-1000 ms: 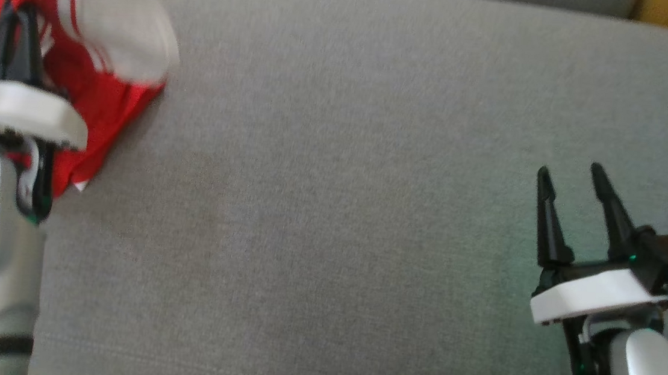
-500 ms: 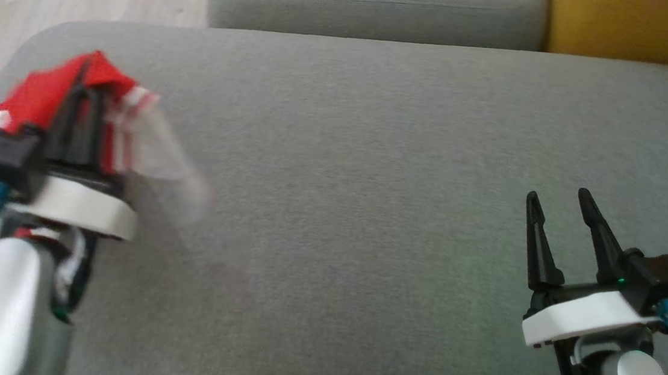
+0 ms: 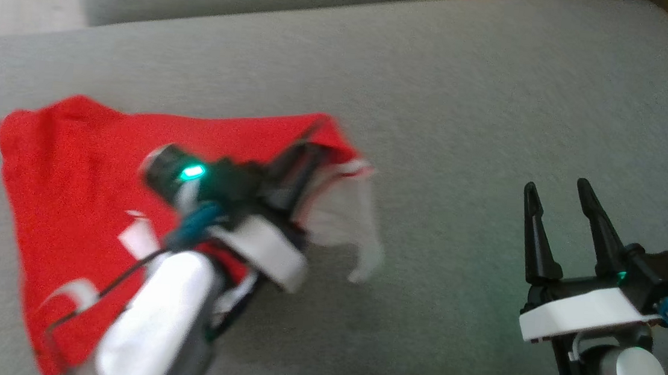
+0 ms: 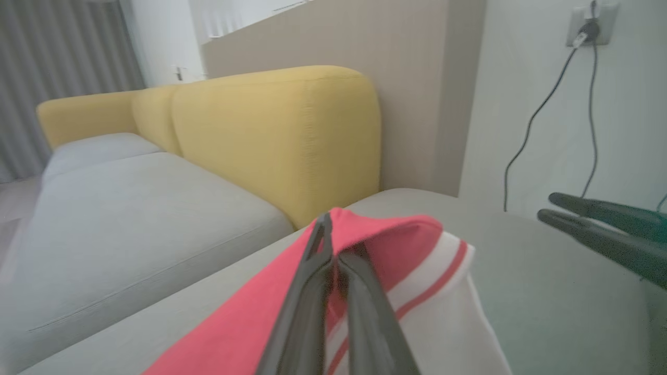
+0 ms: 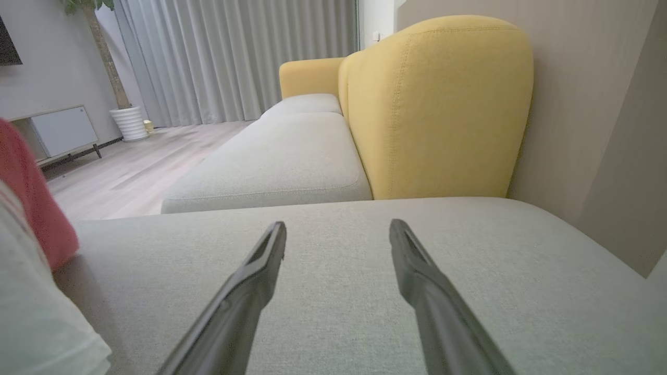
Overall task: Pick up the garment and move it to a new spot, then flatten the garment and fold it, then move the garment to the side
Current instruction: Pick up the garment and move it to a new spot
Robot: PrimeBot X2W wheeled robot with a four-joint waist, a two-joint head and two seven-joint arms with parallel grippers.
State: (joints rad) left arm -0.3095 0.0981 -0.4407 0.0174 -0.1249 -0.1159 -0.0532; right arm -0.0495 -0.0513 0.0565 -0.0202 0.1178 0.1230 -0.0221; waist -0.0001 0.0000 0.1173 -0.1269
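At bottom center, the left gripper (image 4: 333, 255) pinches the red-and-white garment (image 4: 417, 281) beneath a yellow sofa back (image 4: 281, 135).

The garment (image 3: 69, 176) is red, with a white sleeve (image 3: 343, 218) edged in red stripes. Most of it lies spread and slightly rumpled on the left part of the grey sofa (image 3: 468, 102). Its right corner is raised, pinched in the closed left tool (image 3: 313, 143), with the sleeve hanging blurred beside it.
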